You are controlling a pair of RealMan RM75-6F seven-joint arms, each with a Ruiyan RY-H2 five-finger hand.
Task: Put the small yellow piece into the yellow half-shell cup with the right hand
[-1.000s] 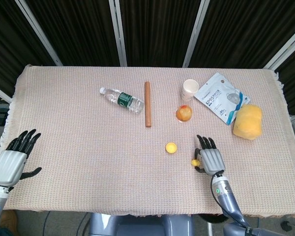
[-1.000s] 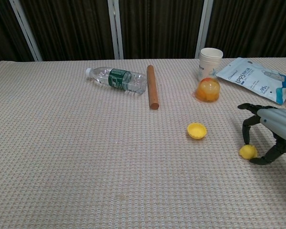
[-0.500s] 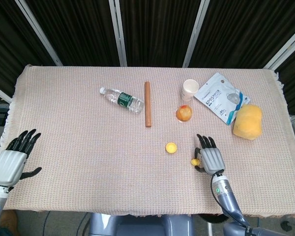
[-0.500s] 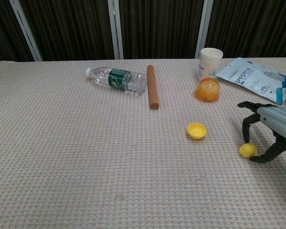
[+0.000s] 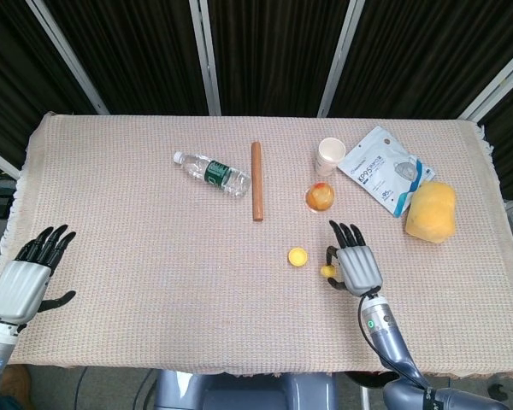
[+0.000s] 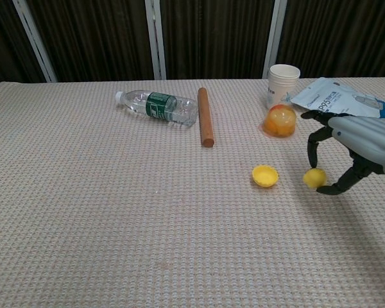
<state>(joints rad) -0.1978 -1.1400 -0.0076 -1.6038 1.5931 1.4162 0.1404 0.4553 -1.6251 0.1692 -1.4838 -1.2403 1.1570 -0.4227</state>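
Pinching the small yellow piece between thumb and a fingertip, the right hand holds it above the cloth, just right of the yellow half-shell cup. Left hand hovers spread and empty at the table's near-left edge.

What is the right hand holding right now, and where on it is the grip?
The right hand holds the small yellow piece, pinched at its sides between thumb and a finger. The left hand holds nothing.
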